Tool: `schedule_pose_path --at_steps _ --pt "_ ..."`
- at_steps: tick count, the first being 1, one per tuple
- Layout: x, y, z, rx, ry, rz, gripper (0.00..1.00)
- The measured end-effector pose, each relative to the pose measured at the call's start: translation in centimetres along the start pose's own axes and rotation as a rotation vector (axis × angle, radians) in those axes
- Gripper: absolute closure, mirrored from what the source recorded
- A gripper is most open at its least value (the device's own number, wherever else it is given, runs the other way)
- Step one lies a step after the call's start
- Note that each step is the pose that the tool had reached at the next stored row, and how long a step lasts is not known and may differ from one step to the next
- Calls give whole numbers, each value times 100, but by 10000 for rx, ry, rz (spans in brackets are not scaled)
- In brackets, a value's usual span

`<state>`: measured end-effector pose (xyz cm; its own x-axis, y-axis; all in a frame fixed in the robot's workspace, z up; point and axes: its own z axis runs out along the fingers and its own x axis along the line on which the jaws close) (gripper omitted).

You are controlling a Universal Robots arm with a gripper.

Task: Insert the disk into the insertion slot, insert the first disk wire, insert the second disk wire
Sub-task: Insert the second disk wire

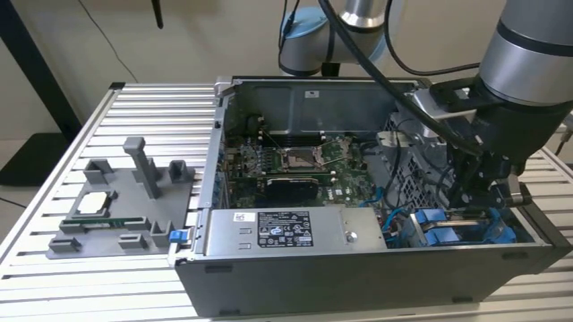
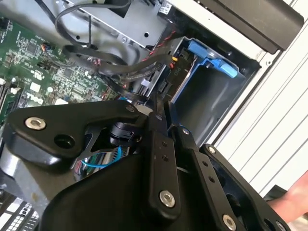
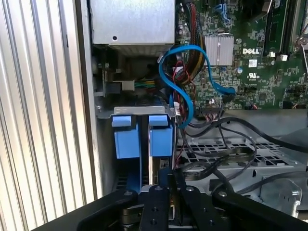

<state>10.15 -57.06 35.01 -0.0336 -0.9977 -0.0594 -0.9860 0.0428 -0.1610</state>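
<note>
Disk carrier rails [image 3: 142, 134], bright blue, stood upright in the insertion slot [image 3: 139, 111] directly beyond the jaws [image 3: 169, 179], which were pressed nearly together, apparently around a thin dark part I could not identify. Seating looked well along or done. A blue wire [image 3: 185, 82] arched loose past the jaws, so both wire steps seemed left.

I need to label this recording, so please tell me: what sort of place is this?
Probably a robotics lab test bench: an open computer case lies on a slatted aluminium table, beside a grey fixture holding parts, with the gripper lowered inside the case.
</note>
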Motion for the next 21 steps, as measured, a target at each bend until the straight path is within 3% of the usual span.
schedule_pose_path --at_steps 4,11,21 --pt "4 -39 31 25 40 -9 100" --pt "13 -44 74 165 50 -18 100" --pt "12 -55 83 214 -15 -11 100"
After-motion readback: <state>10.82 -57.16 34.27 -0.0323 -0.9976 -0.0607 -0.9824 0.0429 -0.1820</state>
